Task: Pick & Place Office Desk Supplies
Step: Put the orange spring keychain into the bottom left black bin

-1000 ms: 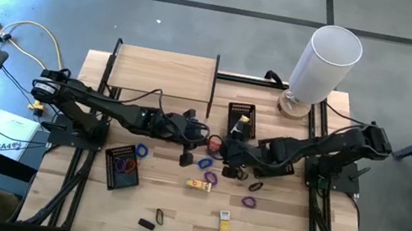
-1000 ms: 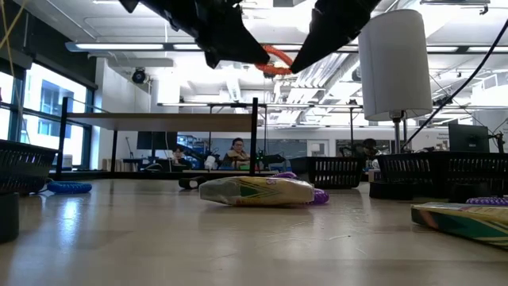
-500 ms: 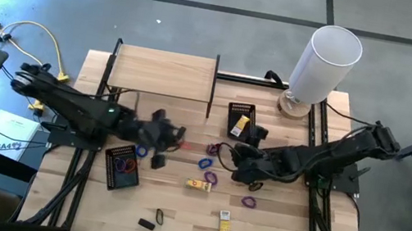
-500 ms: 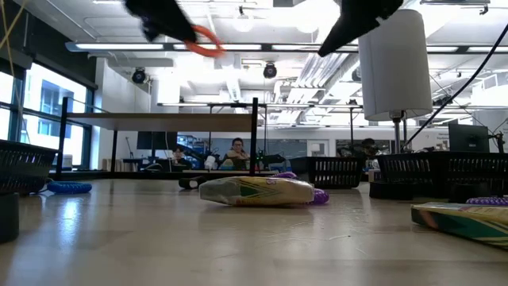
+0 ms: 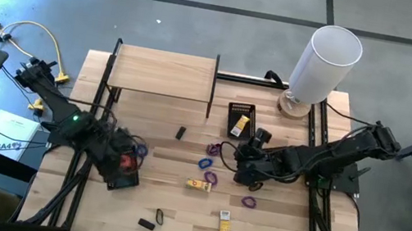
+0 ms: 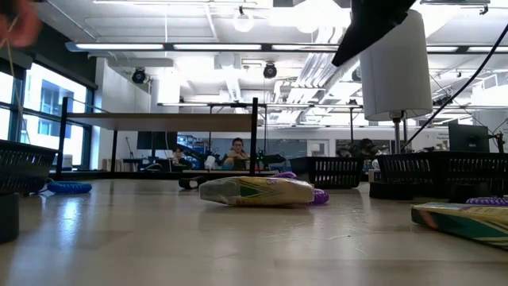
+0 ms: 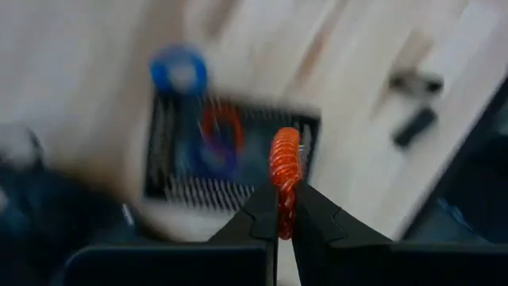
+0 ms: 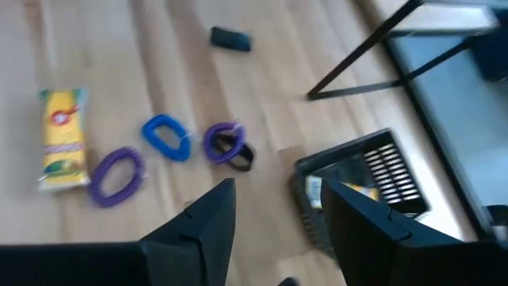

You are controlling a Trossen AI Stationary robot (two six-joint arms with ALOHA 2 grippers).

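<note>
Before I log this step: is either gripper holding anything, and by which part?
The left gripper pinches a red loop by its lower end, above the mesh tray. The right gripper is open and holds nothing.

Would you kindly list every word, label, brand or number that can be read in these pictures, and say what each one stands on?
"SA": the only letters I can make out, part of a longer blurred word on the white printed sheet lying on the floor left of the table.
Yellow rectangular packets: printed with a red mark, but too small and blurred to read.
Small yellow packet near the table's front edge: print unreadable.
No other readable text.
</note>
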